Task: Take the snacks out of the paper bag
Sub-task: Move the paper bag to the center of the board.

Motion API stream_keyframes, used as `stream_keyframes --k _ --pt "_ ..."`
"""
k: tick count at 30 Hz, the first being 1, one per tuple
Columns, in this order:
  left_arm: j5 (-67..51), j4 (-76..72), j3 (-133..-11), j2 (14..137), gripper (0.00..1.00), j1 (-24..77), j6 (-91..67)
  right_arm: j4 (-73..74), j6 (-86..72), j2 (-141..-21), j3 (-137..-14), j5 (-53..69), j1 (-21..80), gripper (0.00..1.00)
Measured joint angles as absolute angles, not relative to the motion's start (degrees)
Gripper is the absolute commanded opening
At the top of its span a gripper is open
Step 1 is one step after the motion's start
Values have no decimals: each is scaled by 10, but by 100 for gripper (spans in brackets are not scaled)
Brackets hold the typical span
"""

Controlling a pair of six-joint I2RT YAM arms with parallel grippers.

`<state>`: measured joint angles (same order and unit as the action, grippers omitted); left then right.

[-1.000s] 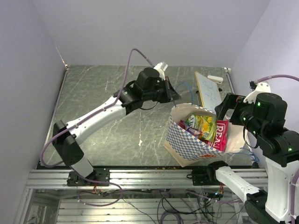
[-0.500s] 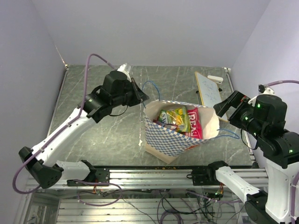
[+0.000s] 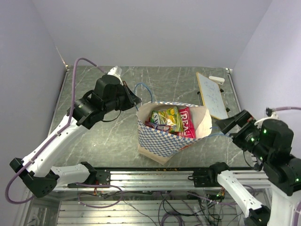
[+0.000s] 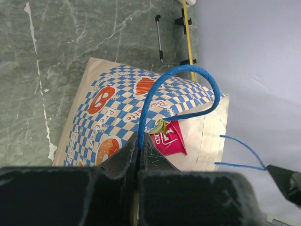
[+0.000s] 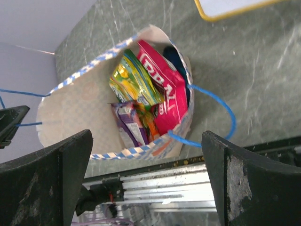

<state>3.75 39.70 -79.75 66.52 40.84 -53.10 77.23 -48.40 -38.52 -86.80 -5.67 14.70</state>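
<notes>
The paper bag (image 3: 157, 141) stands open in the middle of the table, with its checkered outside towards the near edge. Snacks show inside it: a yellow-green packet (image 3: 167, 120), a pink-red packet (image 3: 187, 122) and a purple one (image 5: 126, 126). My left gripper (image 3: 135, 98) is shut on the bag's blue string handle (image 4: 188, 75) at the bag's left rim; in the left wrist view the string runs between the closed jaws (image 4: 139, 141). My right gripper (image 3: 230, 122) is open and empty, just right of the bag. In its wrist view (image 5: 146, 141) it looks down into the bag (image 5: 70, 113), with the other handle (image 5: 221, 108) hanging loose.
A flat white board with a tan edge (image 3: 211, 94) lies at the back right, behind the right gripper. The aluminium rail (image 3: 155, 176) runs along the table's near edge, close below the bag. Purple walls stand on three sides.
My left arm has swung left with the handle in its jaws, and the bag has slid left with it. My right gripper has moved towards the table's near edge.
</notes>
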Motion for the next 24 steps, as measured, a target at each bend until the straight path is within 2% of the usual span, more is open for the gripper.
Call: stream_keyframes --k 5,20,24 --pt "44 408 -795 657 7 408 -534 794 -530 -343 -813 -55 147 100" --pt "66 436 -780 634 7 405 -541 787 -557 -303 -789 -97 167 100" --pt "66 435 -769 625 7 404 -547 774 -599 -281 -720 -98 169 91"
